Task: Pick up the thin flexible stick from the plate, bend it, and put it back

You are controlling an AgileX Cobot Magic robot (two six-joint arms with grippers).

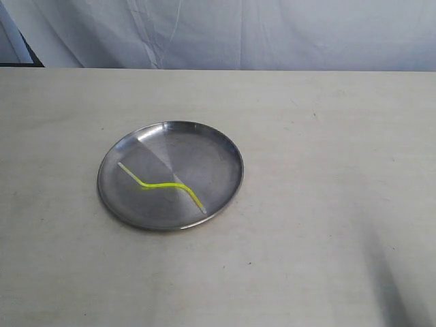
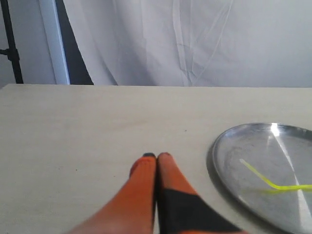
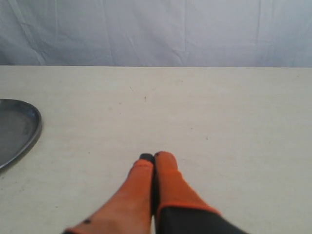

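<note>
The shiny steel plate [image 1: 218, 139] sits left of the table's middle. On it lies the thin yellow-green stick [image 1: 161, 185], bent into a wavy line with whitish ends. In the left wrist view my left gripper [image 2: 156, 156] is shut with nothing in it, over bare table beside the plate [image 2: 229, 146]; part of the stick [image 2: 265, 181] shows there. My right gripper [image 3: 153, 157] is also shut and empty, well away from the plate's rim [image 3: 34, 131]. Neither gripper appears in the exterior view.
The beige table [image 1: 327, 204] runs to a far edge with a white cloth backdrop [image 1: 272, 30] behind it. A dark stand [image 2: 12, 48] is off the far left corner.
</note>
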